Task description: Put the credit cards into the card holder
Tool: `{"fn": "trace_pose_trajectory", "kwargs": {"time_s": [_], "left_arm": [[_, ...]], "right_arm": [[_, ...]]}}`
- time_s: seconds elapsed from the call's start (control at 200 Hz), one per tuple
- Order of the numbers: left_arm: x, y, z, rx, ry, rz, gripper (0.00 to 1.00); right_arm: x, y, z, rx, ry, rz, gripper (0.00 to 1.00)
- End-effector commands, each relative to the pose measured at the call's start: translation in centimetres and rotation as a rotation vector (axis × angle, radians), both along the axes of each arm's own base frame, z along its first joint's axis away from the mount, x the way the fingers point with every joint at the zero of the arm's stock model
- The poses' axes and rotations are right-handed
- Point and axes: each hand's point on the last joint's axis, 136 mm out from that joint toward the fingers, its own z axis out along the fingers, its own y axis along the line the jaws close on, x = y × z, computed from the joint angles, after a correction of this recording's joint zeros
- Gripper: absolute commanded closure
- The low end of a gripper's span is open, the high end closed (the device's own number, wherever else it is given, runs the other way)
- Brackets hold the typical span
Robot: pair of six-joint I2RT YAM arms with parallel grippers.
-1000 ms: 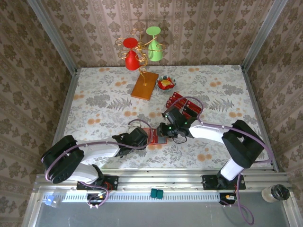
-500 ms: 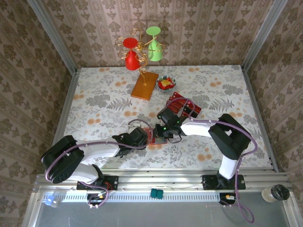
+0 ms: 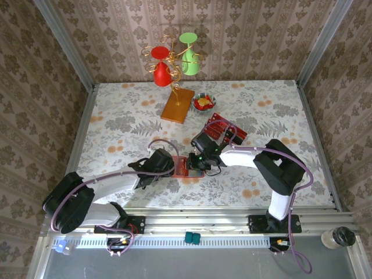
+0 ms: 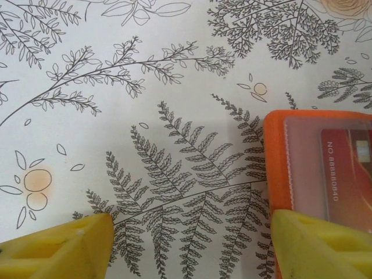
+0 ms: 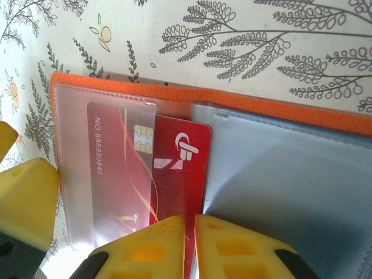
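Note:
The card holder (image 3: 181, 167) lies open on the patterned table, orange-rimmed (image 5: 244, 100) with a clear pocket and a greyish-blue panel. A red credit card (image 5: 177, 174) sits partly under the clear pocket, its right part still outside. My right gripper (image 5: 190, 247) is nearly shut over that card's right edge. My left gripper (image 4: 192, 238) is open just left of the holder, with its right finger resting at the orange edge (image 4: 276, 168). More red and dark credit cards (image 3: 225, 129) lie in a pile behind the right gripper (image 3: 197, 160).
A flat orange-brown wooden board (image 3: 178, 105) and a small bowl (image 3: 204, 103) lie at the back. Behind them stands a wire rack with a red and a green glass (image 3: 173, 58). Patterned walls close in the table on three sides.
My right gripper has moved down and slightly left to the red card in the holder. My left gripper has shifted a little left and back beside the holder.

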Motion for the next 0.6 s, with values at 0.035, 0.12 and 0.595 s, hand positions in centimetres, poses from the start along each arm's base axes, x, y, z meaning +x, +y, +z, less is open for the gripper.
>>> {"fn": "trace_pose_trajectory", "kwargs": {"time_s": [0.035, 0.12, 0.595], "left_arm": [[-0.5, 0.2, -1.0, 0.033, 0.042, -0.03, 0.27], [-0.6, 0.3, -1.5, 0.041, 0.052, -0.03, 0.28], [-0.7, 0.1, -2.0, 0.033, 0.054, -0.032, 0.28]], "right_arm": [[-0.5, 0.6, -0.2, -0.008, 0.02, 0.026, 0.85], [-0.6, 0.8, -0.1, -0.013, 0.018, 0.033, 0.85], [-0.6, 2.3, -0.2, -0.023, 0.024, 0.058, 0.86]]}}
